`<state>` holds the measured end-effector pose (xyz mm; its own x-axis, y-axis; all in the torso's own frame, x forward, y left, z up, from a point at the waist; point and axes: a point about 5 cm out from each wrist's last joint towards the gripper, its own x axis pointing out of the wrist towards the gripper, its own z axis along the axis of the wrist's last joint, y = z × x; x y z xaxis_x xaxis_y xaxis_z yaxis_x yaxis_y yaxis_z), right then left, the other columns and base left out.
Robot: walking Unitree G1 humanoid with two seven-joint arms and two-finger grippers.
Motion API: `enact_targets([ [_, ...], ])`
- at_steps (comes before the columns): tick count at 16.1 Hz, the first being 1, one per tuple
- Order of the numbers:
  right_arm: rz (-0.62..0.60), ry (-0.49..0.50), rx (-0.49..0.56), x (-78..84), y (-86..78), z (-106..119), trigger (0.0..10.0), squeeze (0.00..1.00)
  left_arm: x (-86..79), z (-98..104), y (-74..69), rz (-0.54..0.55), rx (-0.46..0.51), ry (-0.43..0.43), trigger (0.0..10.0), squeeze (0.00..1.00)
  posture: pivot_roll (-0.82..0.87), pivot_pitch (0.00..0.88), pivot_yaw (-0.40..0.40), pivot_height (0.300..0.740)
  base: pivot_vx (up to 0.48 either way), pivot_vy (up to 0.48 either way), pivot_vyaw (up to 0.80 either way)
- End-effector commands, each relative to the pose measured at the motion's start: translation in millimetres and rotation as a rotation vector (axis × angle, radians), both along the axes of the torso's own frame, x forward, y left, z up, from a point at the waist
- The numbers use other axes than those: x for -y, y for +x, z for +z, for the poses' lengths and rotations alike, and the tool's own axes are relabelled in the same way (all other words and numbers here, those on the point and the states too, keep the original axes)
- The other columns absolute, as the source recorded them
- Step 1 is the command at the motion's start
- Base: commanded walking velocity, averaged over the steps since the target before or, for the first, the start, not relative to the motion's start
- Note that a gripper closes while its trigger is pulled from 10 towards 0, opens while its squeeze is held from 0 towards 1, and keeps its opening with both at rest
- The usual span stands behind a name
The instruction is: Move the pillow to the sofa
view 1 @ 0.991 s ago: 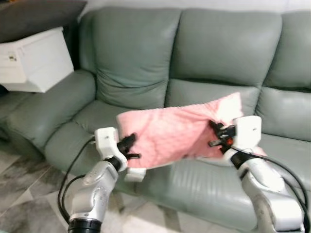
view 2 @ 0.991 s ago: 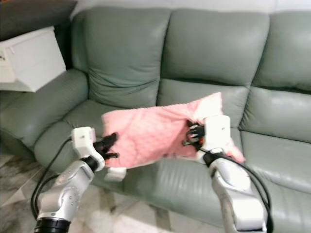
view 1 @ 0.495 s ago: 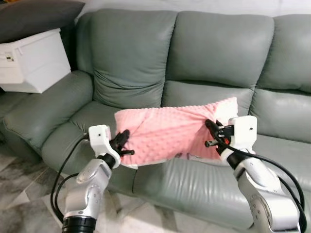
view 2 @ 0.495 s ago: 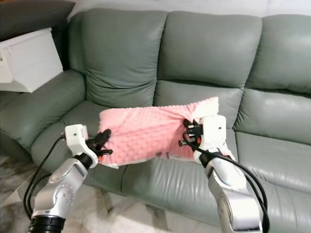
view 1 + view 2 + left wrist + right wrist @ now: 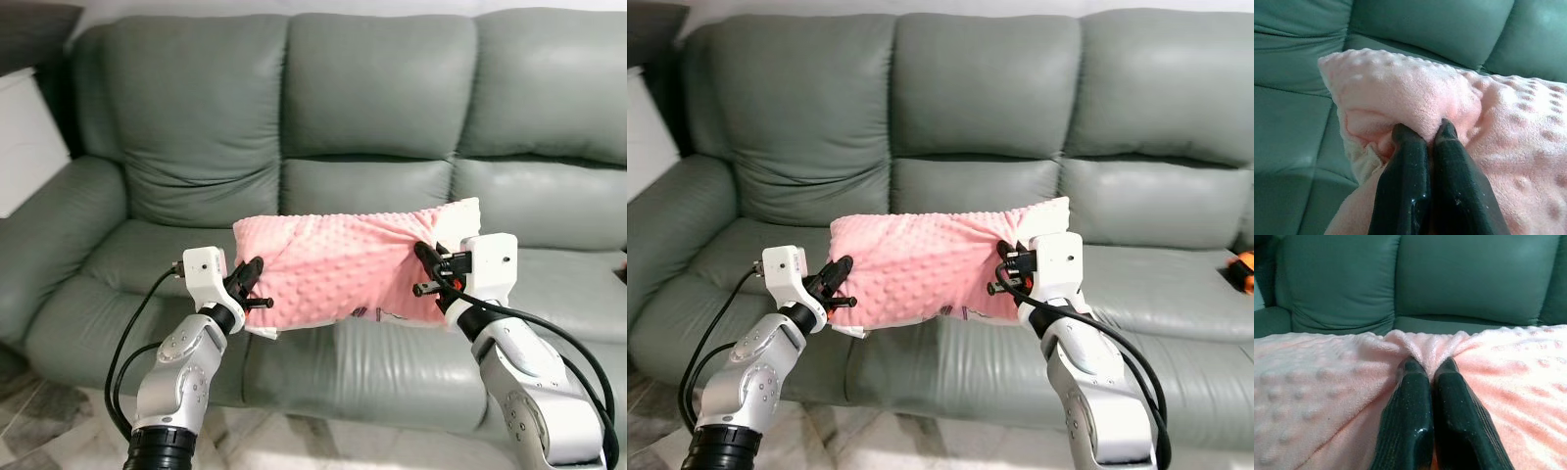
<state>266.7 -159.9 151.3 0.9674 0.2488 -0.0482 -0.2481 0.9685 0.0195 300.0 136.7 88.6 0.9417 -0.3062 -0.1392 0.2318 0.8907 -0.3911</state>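
- The pink, bumpy-fleece rectangular pillow [image 5: 343, 264] hangs stretched between the two grippers, over the front of the middle seat of the grey-green leather sofa [image 5: 372, 108].
- The left gripper [image 5: 257, 286] has its black fingers pressed together on a pinch of fleece at the pillow's left end.
- The right gripper [image 5: 423, 266] likewise pinches a gathered fold at the right end.
- The fabric puckers where each grips it.
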Motion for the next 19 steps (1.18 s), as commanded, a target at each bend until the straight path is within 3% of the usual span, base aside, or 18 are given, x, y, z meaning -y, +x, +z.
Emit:
enact_targets([
  [1,0.007,0.008,0.032,-2.2,0.5,8.5,10.0,0.00,-0.3,2.6,1.3,-0.013,0.010,0.000,10.0,0.00,-0.26,0.000,0.034,0.740,0.000,0.000,-0.78],
  [19,0.010,0.013,0.019,-4.4,0.2,7.8,10.0,0.00,23.6,0.8,-8.9,-0.148,0.021,-0.009,10.0,0.00,-0.27,0.001,0.034,0.740,0.000,0.000,-0.78],
])
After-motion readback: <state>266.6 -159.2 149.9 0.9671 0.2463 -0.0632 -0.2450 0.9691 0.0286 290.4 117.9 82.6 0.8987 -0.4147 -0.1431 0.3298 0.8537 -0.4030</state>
